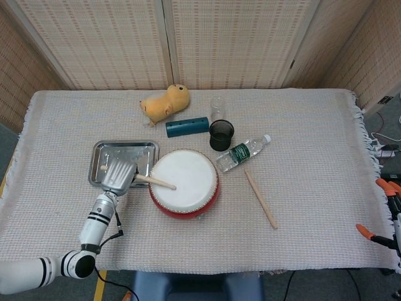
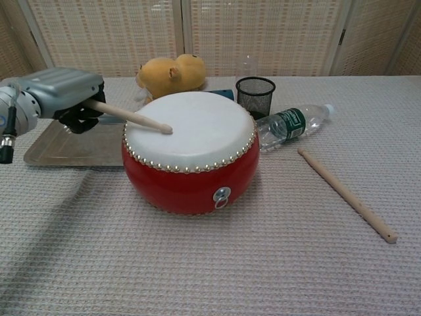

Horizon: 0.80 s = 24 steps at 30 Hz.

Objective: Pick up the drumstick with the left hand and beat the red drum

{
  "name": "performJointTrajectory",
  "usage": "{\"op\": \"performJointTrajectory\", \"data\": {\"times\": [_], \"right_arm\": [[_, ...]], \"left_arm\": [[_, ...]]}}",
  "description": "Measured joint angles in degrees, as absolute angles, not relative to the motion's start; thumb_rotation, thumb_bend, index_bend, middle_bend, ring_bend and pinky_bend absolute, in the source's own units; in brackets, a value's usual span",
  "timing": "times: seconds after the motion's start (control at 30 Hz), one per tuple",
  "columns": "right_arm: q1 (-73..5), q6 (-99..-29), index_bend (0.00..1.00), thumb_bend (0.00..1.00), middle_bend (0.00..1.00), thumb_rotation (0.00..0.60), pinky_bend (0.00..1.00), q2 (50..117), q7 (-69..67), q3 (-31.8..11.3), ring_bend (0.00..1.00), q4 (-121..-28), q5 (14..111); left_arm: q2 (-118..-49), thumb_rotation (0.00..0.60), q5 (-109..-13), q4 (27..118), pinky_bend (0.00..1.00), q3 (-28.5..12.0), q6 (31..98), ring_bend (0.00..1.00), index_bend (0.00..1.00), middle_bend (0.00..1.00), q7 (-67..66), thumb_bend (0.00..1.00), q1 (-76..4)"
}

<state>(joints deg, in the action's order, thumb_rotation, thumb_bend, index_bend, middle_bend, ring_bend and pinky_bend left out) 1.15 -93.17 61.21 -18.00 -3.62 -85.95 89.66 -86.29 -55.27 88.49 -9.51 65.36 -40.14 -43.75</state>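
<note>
The red drum [image 1: 183, 183] [image 2: 191, 166] with a white skin stands in the middle of the table. My left hand [image 1: 118, 175] [image 2: 62, 94], just left of the drum, grips a wooden drumstick [image 1: 155, 181] [image 2: 129, 117]. The stick slopes down to the right and its tip rests on or just above the left part of the skin. A second drumstick [image 1: 260, 198] [image 2: 346, 194] lies loose on the cloth right of the drum. My right hand shows at the right edge of the head view.
A metal tray [image 1: 104, 153] [image 2: 46, 149] lies under and behind my left hand. Behind the drum are a yellow plush toy [image 1: 164, 103], a teal tube [image 1: 187, 126], a black mesh cup [image 1: 221, 135], a clear glass [image 1: 217, 105] and a lying water bottle [image 1: 242, 152].
</note>
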Motion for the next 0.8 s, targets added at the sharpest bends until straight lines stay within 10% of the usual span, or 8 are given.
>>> {"op": "performJointTrajectory", "data": {"times": [0.43, 0.8], "right_arm": [[1.5, -93.5, 0.04, 0.09, 0.13, 0.6, 0.04, 61.3, -18.3, -3.5, 0.0, -85.8, 89.7], [1.5, -93.7, 0.04, 0.09, 0.13, 0.6, 0.04, 61.1, -18.0, -3.5, 0.0, -86.2, 89.8]], "left_arm": [[-82.3, 0.6, -50.4, 97.2, 1.0, -17.1, 61.2, 1.0, 1.0, 1.0, -16.5, 0.71, -41.0], [-84.1, 0.6, -56.0, 91.4, 1.0, -11.1, 62.7, 0.99, 1.0, 1.0, -33.3, 0.71, -43.2]]}}
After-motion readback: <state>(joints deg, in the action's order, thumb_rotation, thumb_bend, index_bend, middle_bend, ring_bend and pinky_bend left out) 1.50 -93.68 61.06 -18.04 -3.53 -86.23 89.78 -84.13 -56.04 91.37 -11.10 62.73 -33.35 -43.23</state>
